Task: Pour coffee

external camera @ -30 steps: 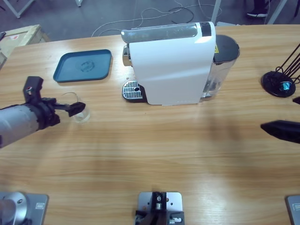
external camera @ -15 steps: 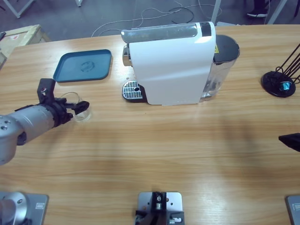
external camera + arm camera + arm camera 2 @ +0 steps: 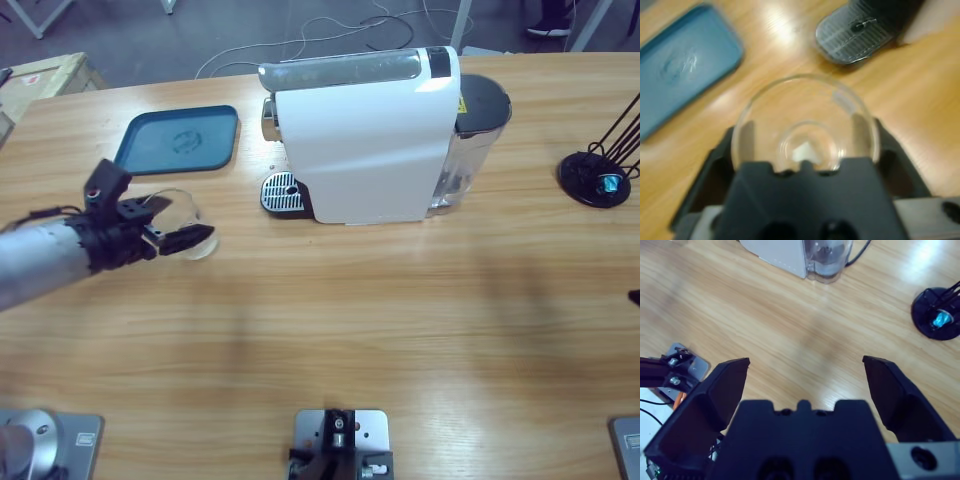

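Left gripper (image 3: pixel 802 150) had the clear glass (image 3: pixel 183 222) clamped between its fingers (image 3: pixel 720 165); in the left wrist view the rim sat squarely between them and the bottom looked dry, no coffee in it. Versus half a second back, the glass and the left arm had shifted right along the surface (image 3: pixel 330 330) toward the white coffee machine (image 3: pixel 365 135), and in the high view the glass looked slightly lifted or tilted, though I couldn't tell which. My read: transport step, glass headed for the grey drip grate (image 3: pixel 281 192) under the spout, so the pour itself hadn't started. Grate was near but apart from the glass, with bare wood between. Blue tray (image 3: pixel 178 140) sat just behind the arm, empty as far as visible. Right gripper (image 3: pixel 805 377) had its fingers spread wide with nothing between them, looking down on bare wood; compared with a second earlier it had pulled nearly out of the high view at the right edge, so it was out of the way. Black capsule stand (image 3: pixel 597 175) with one blue capsule sat at far right. Hard to make out: the spout itself was hidden under the machine body, coffee wasn't visible anywhere, and the water tank (image 3: pixel 470 150) level was unclear.
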`<action>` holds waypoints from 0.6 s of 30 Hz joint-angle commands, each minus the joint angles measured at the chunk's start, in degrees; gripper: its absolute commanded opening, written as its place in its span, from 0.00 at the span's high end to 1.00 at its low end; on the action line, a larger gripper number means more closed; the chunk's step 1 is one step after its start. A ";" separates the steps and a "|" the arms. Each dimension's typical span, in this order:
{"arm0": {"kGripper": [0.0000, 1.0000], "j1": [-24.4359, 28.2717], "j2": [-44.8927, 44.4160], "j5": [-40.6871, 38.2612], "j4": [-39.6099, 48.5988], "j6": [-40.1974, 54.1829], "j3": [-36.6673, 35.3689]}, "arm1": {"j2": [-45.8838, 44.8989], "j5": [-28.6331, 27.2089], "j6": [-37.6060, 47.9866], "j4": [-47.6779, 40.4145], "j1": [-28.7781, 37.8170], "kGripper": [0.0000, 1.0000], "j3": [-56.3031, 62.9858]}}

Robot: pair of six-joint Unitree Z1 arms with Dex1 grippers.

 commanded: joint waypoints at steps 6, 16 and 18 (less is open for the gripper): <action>1.00 19.59 19.73 -39.37 -2.84 22.98 -15.63 | 0.59 -0.31 -2.21 3.58 0.47 0.00 -2.31; 1.00 15.30 27.57 -38.20 -1.22 22.81 -23.47 | 1.82 -0.40 -2.23 3.53 0.47 0.00 -2.64; 1.00 13.51 27.82 -37.41 0.87 22.81 -25.12 | 2.22 -0.40 -2.23 3.14 0.47 0.00 -2.52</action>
